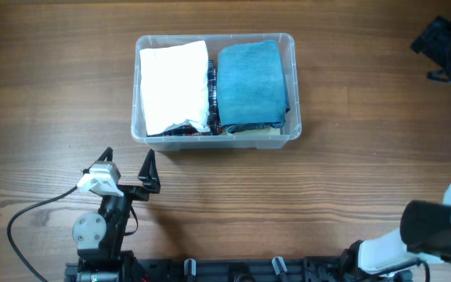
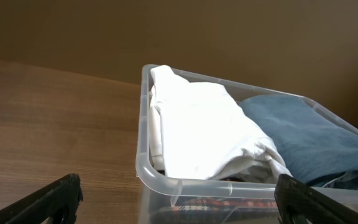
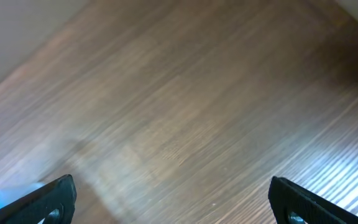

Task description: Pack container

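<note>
The clear, see-through plastic rectangular container (image 1: 214, 37) with rounded corners and a rolled rim sits on the brown wooden counter (image 1: 53, 94) in the upper middle of the overhead frame. Inside it, a white folded cloth (image 1: 172, 86) fills the left half and a blue folded towel (image 1: 249, 82) the right half, with a dark patterned fabric (image 1: 212, 94) showing between and beneath them. The left tool (image 1: 128, 154) hangs just below the container's lower-left corner, its black fingers spread wide apart and holding nothing; its wrist view looks over the near rim onto the white cloth. The right tool (image 3: 173, 199) also has its fingers apart, over bare wood well away from the container. The tub probably handles as light even when filled, since the load is all soft fabric, but its thin walls are likely to flex and the smooth plastic may slip under a pinch. The rolled rim looks like the firmest place to take hold, best at a short side. The cloths themselves would compress and drape if pressed down or lifted.
</note>
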You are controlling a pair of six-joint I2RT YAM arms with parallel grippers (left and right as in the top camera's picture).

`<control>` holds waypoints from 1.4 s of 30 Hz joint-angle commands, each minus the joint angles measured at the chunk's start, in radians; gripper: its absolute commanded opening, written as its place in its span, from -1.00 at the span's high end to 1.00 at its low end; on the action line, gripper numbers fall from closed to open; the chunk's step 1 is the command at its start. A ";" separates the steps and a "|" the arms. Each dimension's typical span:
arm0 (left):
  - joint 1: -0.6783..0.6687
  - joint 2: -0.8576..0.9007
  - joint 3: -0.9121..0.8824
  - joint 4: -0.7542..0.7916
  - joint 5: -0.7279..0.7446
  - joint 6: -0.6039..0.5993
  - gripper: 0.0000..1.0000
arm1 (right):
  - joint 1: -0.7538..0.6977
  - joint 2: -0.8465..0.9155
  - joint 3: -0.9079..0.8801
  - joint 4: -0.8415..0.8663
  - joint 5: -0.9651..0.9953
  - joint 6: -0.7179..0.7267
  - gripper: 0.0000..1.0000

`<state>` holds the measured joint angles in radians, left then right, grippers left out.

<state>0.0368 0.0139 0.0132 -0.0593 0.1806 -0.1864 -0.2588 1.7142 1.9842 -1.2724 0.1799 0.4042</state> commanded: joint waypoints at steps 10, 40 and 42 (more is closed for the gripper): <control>0.008 -0.007 -0.007 -0.001 -0.014 -0.005 -1.00 | 0.331 -0.385 0.003 -0.064 0.029 -0.078 -0.99; 0.008 -0.007 -0.007 -0.001 -0.014 -0.005 -0.99 | 0.336 -1.400 -1.626 1.389 -0.293 -0.424 -0.99; 0.008 -0.007 -0.007 -0.001 -0.014 -0.005 -0.99 | 0.333 -1.434 -1.668 1.398 -0.293 -0.424 -1.00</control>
<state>0.0368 0.0139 0.0128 -0.0597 0.1799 -0.1864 0.0814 0.3466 0.3836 0.1040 -0.0902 -0.0616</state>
